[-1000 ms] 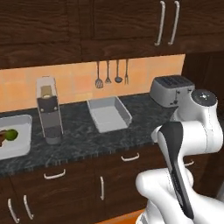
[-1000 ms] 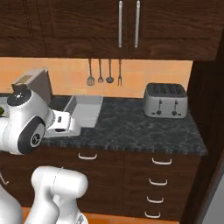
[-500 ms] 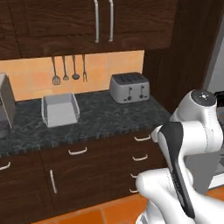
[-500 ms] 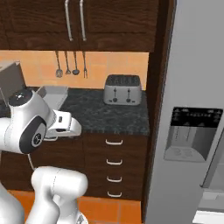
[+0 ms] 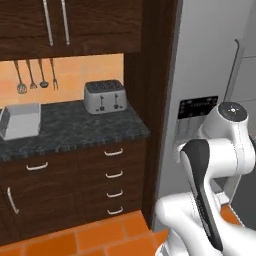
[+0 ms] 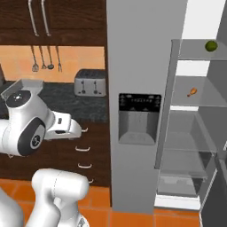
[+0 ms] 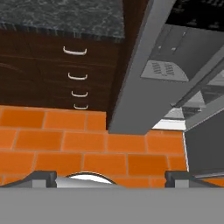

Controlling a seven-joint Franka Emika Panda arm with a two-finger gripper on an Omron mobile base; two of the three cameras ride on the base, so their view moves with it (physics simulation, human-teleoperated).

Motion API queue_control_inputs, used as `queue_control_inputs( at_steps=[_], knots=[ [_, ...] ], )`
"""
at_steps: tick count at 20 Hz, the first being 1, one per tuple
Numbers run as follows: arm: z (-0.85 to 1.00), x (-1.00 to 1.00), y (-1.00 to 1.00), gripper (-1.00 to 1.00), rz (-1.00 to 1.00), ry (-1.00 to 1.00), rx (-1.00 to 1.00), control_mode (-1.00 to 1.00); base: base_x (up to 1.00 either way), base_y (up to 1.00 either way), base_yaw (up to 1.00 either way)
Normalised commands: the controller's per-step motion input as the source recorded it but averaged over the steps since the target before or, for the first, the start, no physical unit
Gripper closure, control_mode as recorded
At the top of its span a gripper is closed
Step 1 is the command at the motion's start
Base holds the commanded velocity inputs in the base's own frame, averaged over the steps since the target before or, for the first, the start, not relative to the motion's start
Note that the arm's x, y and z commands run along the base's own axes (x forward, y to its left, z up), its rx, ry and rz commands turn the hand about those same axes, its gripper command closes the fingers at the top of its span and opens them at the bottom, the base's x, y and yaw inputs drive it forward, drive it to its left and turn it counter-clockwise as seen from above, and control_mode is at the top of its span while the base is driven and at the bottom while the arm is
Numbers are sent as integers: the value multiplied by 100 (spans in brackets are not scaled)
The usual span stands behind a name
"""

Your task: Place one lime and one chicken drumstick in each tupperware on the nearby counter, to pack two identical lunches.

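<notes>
A green lime [image 6: 211,45] lies on the top shelf of the open fridge. One shelf lower rests a chicken drumstick [image 6: 192,91]. One light-grey tupperware [image 5: 22,120] stands at the left end of the dark marbled counter [image 5: 80,127], far from the fridge. My gripper [image 7: 111,177] is open, its two dark fingertips [image 7: 46,177] wide apart with nothing between them. It points down at the orange tile floor in front of the drawers and the fridge's corner, well away from the lime and the drumstick.
A silver toaster [image 5: 104,96] stands on the counter's right end, to the right of the hanging utensils [image 5: 35,75]. The grey fridge [image 6: 137,80] with its dispenser panel [image 6: 137,117] adjoins a dark wood panel. Drawers with silver handles [image 5: 114,175] sit below the counter, above the tile floor [image 7: 65,144].
The whole picture has shifted: the base has driven right along the counter. The other tupperware and coffee machine have left the views and the open fridge has come in. The gripper stays open.
</notes>
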Motion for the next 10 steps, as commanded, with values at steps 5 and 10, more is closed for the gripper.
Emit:
queue_control_inputs(
  at_steps=[5, 10],
  knots=[
    [0, 0, 0, -100, 0, 0, 0, 100, 13, -100, 0],
    [0, 0, 0, -100, 0, 0, 0, 100, 23, -98, 0]
  ],
)
